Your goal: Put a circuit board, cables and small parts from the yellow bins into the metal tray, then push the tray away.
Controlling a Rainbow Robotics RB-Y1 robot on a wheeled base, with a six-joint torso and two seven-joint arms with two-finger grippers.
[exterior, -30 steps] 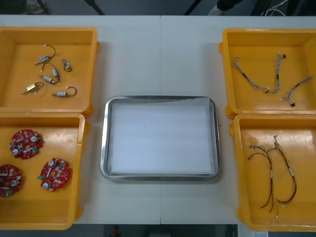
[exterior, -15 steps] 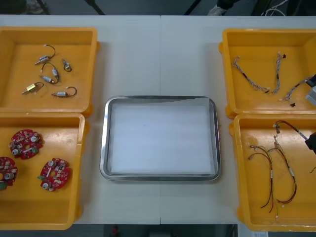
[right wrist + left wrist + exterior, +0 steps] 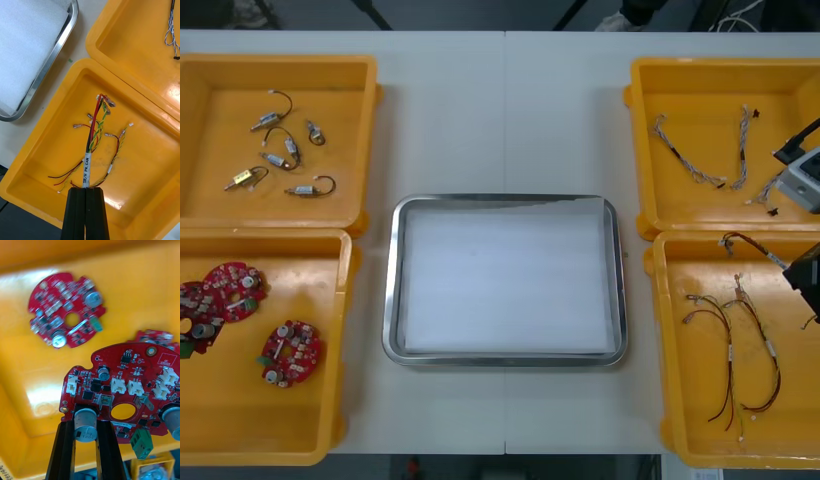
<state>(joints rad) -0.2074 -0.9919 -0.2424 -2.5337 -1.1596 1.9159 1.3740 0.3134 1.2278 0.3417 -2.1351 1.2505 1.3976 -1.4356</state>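
the shiny metal tray [image 3: 392,300] holds nothing, so everything remains. my left gripper [image 3: 85,429] is clamped on a round red circuit board [image 3: 123,390] over the near left yellow bin [image 3: 270,420]; my right gripper [image 3: 86,195] pinches a red and yellow cable [image 3: 93,127] over the near right yellow bin [image 3: 680,420]. both loads have shifted since a moment ago.

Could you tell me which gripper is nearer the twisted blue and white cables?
Right. The right gripper, shut on a red and yellow cable, hangs over the yellow bin beside the twisted blue and white cables; the left gripper holds a round red circuit board across the table.
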